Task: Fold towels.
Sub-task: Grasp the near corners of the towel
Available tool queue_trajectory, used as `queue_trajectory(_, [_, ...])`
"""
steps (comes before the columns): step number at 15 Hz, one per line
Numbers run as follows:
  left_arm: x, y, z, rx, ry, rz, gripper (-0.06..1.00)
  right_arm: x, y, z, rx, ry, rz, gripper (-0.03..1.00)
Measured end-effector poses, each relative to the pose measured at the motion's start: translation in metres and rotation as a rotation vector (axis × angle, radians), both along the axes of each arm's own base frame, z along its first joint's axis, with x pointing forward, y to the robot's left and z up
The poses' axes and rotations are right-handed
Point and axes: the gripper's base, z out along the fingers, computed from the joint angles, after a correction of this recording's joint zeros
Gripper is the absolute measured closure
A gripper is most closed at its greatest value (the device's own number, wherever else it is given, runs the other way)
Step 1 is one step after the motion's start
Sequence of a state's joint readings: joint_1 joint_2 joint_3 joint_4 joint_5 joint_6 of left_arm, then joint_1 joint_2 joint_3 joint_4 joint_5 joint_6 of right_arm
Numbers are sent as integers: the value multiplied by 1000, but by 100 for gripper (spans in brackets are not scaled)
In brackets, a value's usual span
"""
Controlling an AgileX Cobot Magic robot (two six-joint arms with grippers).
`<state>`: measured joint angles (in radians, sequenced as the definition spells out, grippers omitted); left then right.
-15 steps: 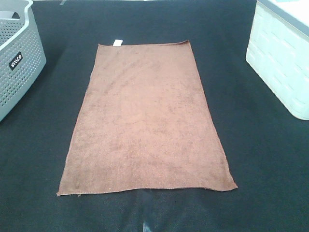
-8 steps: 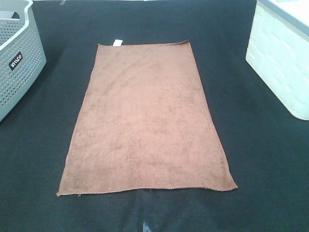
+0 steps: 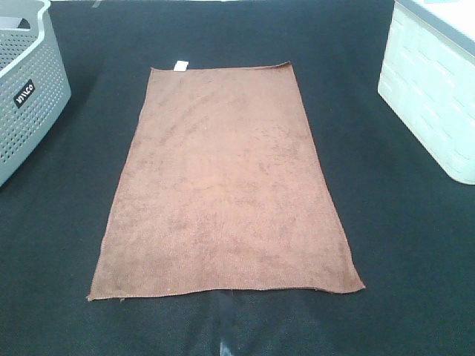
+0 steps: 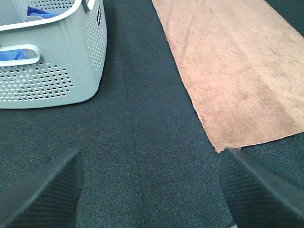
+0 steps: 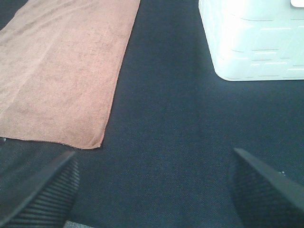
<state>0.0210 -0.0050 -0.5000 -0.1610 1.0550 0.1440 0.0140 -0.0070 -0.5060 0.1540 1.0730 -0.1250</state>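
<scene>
Towel [image 3: 226, 185] is lying spread out flat in the middle of the black table cover [image 3: 386, 245] in the high exterior view, its long sides running away from the camera. A small white tag [image 3: 179, 65] is sticking out from the far short edge, towards the left corner. A grey basket [image 3: 26, 89] with a perforated wall is standing at the far left, well apart from the towel, and a white bin [image 3: 434, 89] is standing at the far right, also well apart. Neither arm is showing in this view.

In the left wrist view, the left gripper [image 4: 152, 194] is hovering over the dark cover, its jaws standing wide apart with only the cover showing between them. One near corner of the towel is lying just beyond the jaw on that side, not touching it. The grey basket is sitting near the other jaw, with a blue cloth [image 4: 40, 10] showing inside it.

In the right wrist view, the right gripper [image 5: 152, 190] is likewise hanging over the bare cover with its jaws spread wide. The towel's other near corner is lying close to one jaw, flat on the cover, and the white bin is standing further off beyond the other jaw.
</scene>
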Motion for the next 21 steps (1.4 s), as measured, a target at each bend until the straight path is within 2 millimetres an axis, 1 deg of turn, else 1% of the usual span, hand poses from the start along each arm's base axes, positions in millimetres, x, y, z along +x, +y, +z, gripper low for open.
queue_trajectory(21, [0, 0, 0, 0, 0, 0, 19, 0, 0, 0, 0, 0, 0, 17])
